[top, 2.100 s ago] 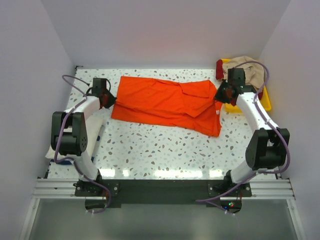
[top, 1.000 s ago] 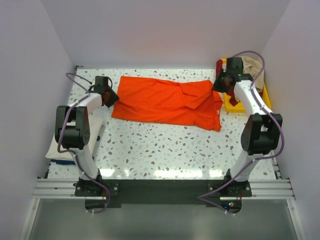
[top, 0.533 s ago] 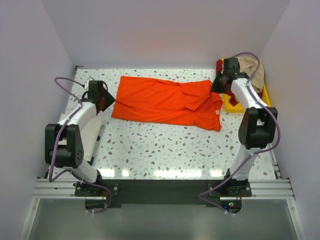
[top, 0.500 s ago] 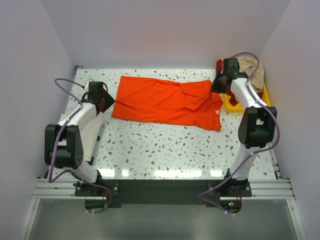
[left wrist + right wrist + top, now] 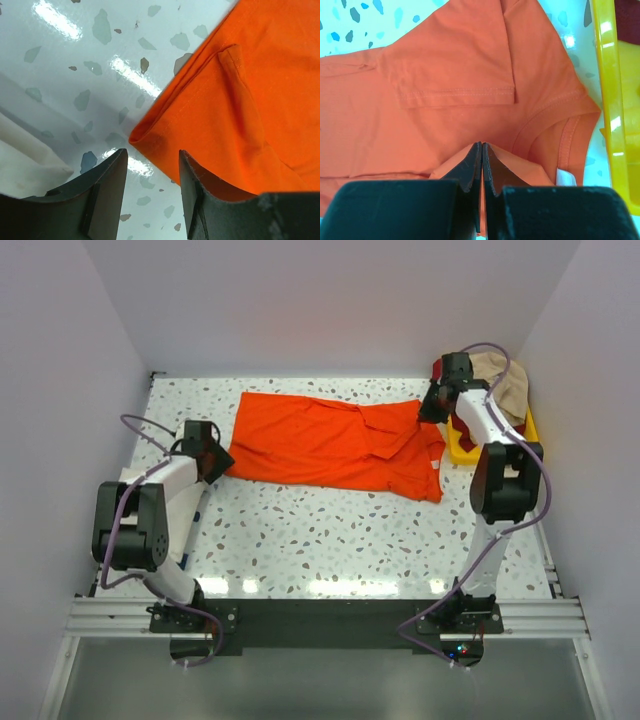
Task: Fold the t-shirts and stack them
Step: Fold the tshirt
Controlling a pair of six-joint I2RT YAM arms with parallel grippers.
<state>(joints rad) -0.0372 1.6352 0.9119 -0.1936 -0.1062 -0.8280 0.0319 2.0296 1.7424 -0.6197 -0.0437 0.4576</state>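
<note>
Sprawling over far half of speckled bench [image 5: 330, 530]: orange t-shirt [image 5: 320, 440], flat, collar end toward right. Yellow tray [image 5: 463, 451] at far right corner, beige t-shirt [image 5: 505, 380] heaped in it. Right gripper [image 5: 482, 150] pressed together, pinching raised fold of orange cloth beside collar. Left gripper [image 5: 152, 160] part open, low at left hem corner, corner just ahead of gap. White neck tag [image 5: 565, 177] inside collar.

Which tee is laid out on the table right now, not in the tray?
The orange t-shirt, spread flat on the table; the beige t-shirt and dark red t-shirt are bunched in the yellow tray.
</note>
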